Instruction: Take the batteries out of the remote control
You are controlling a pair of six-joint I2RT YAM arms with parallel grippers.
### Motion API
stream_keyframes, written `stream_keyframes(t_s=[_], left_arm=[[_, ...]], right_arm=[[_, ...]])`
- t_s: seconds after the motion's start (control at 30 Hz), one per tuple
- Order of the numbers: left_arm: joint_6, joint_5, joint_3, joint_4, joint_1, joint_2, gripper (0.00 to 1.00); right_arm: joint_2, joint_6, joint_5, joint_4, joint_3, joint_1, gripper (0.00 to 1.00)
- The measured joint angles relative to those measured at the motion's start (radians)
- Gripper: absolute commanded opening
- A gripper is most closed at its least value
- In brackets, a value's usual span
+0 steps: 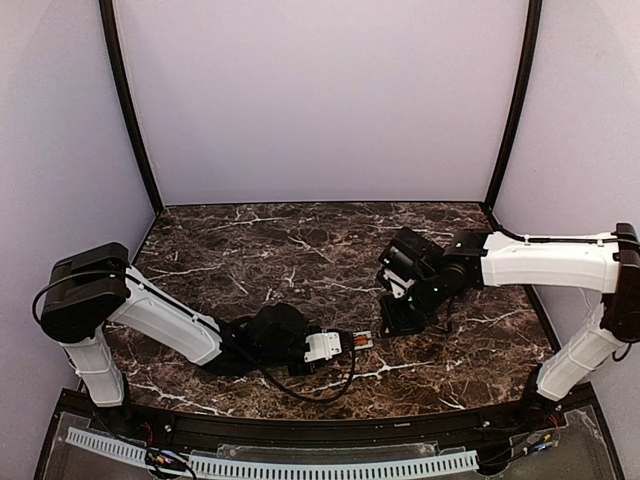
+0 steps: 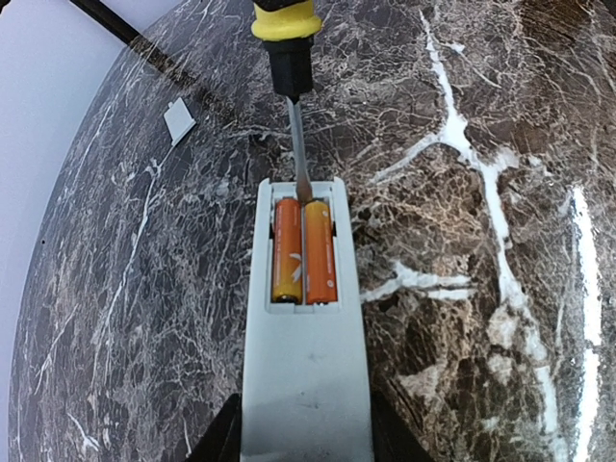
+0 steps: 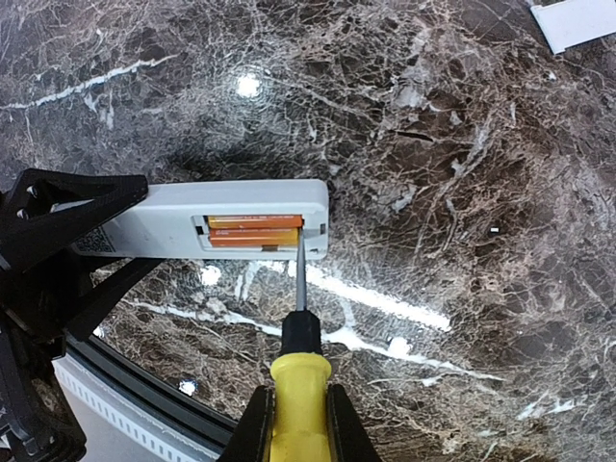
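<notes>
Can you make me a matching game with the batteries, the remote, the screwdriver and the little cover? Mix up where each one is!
Things:
1. batteries
2. remote control
3. screwdriver
4. cover piece

Places:
A. lying alone on the table
B. held in the left pincer
C. side by side inside the remote control
D. held in the right pincer, tip at the batteries

Pairs: 1-C, 2-B, 3-D, 4-A

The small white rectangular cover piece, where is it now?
Left wrist view: the cover piece lies on the dark marble table, upper left, apart from the white remote control, left of the yellow-handled screwdriver.
</notes>
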Motion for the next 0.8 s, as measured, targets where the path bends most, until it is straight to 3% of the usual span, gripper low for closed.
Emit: stream_keyframes(t_s=[0.8], left_arm=[[-0.004, -0.006, 0.025, -0.015, -0.001, 0.016, 0.00]], right_arm=[[0.002, 0.000, 0.037, -0.026, 0.021, 0.003, 0.00]])
